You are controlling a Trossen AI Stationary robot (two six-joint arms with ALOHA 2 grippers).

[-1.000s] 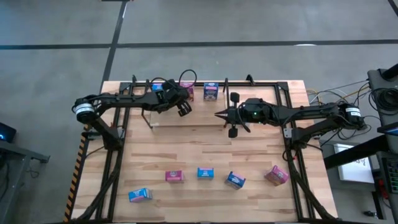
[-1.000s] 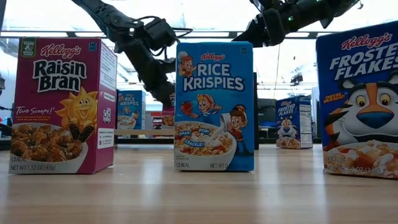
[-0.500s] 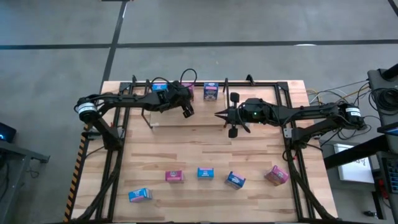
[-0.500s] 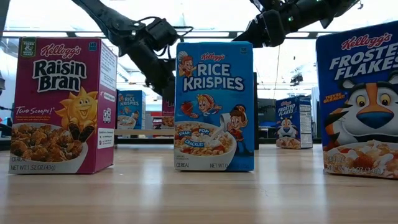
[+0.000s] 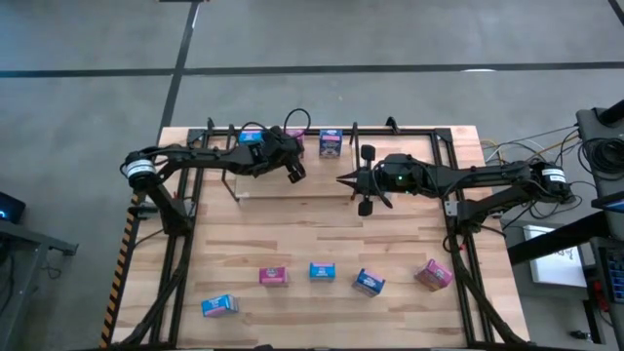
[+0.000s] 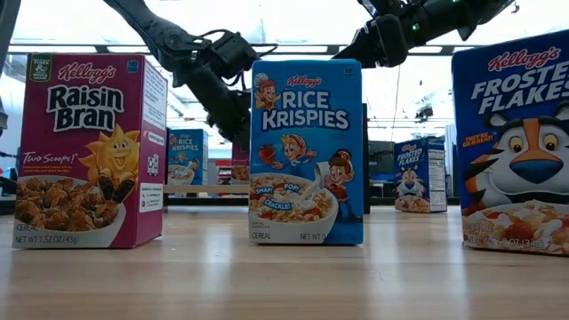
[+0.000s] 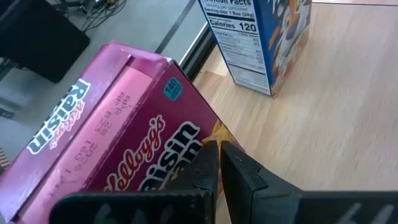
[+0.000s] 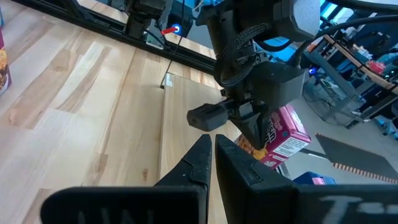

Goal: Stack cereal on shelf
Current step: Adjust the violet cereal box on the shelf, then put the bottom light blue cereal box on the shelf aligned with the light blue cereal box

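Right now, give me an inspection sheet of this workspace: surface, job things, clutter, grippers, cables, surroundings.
Surface: pale wood table, bare in the middle.
Job's things: five cereal boxes in a loose row along the near edge; more boxes at the shelf on the far edge.
Clutter: nothing seen.
Grippers: left gripper shut, over a pink Raisin Bran box at the shelf; right gripper shut, empty, above mid-table.
Cables: bundle off the table's right side.
Surroundings: grey floor, equipment at right.
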